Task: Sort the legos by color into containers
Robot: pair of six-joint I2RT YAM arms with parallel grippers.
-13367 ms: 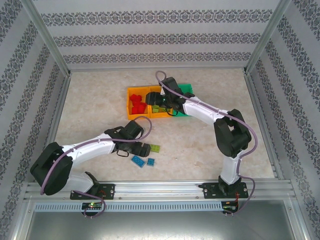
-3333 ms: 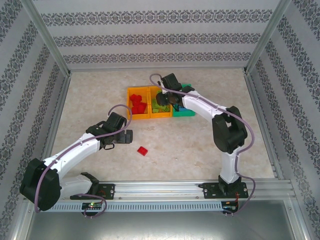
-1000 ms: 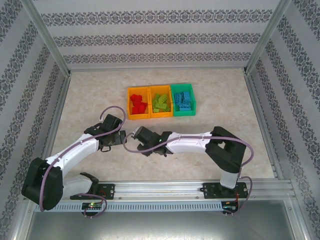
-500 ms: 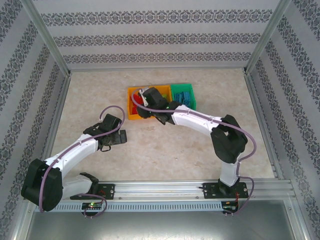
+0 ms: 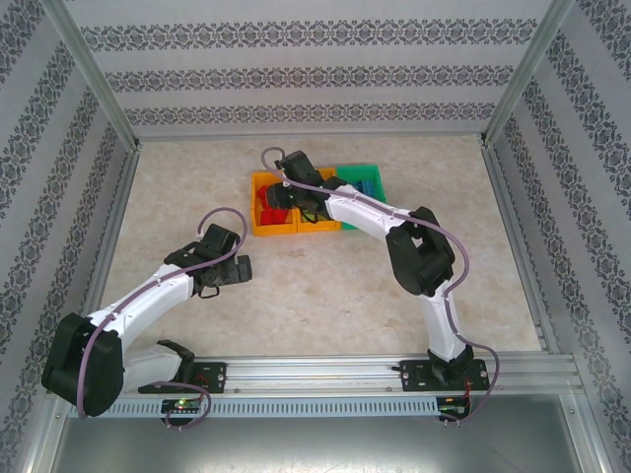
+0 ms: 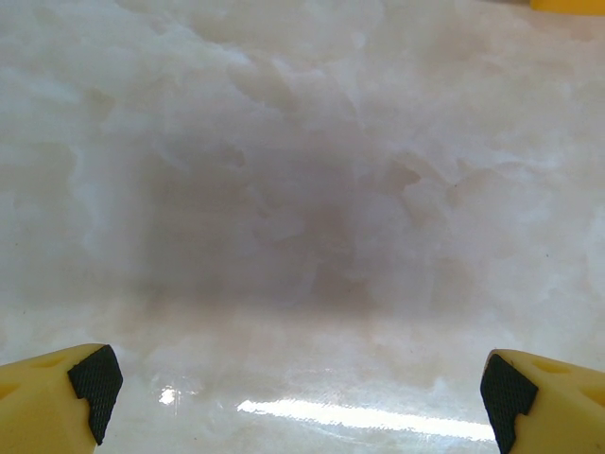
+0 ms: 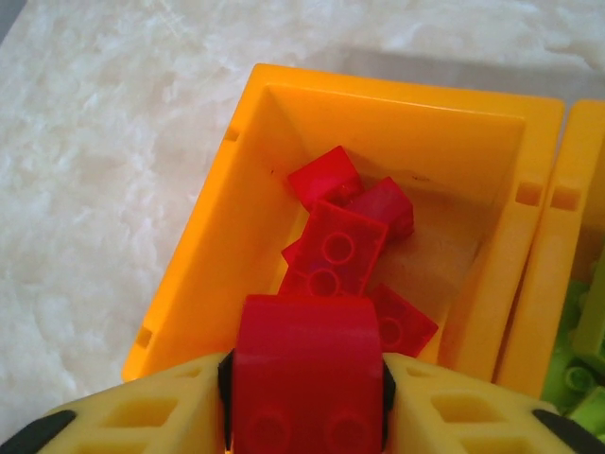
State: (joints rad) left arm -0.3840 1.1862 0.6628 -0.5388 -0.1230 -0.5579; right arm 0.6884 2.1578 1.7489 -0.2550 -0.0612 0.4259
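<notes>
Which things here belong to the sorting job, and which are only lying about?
Job: right gripper, held red lego, red legos, orange bin, second orange bin, green bin, open left gripper.
Only around: marble table, metal frame.

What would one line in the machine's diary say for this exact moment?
right tool: shut on red brick, above orange bin of red bricks | left tool: open, above table

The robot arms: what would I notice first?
A red brick is pinched in the right gripper, just above the orange bin that holds more red legos. The left gripper hangs open over the table.
</notes>
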